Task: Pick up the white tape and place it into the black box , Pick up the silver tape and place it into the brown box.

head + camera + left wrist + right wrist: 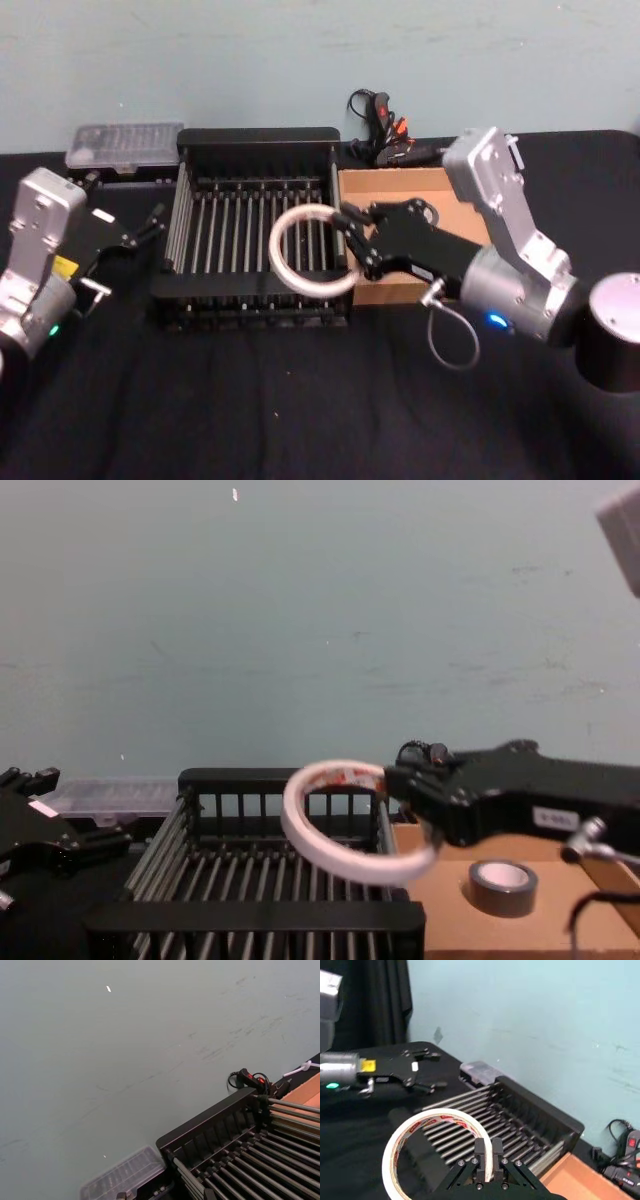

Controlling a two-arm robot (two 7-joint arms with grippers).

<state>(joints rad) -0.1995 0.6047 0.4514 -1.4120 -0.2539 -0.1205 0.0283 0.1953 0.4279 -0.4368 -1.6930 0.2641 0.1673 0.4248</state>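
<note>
My right gripper (350, 245) is shut on the rim of the white tape (300, 268) and holds the roll upright over the right side of the black box (258, 138). The red print on the roll's core shows in the right wrist view (402, 1142), with the fingers (487, 1157) pinching its wall. Seen from the chest, the white tape (310, 835) hangs above the crate's bars (270, 777). The silver tape (503, 885) lies flat inside the brown box (445, 920), right of the crate (400, 182). My left gripper (125, 255) is open beside the crate's left wall.
A clear plastic case (125, 145) lies behind the crate at the back left. A black tool with orange parts and cables (385, 125) sits behind the boxes by the wall. Black cloth covers the table.
</note>
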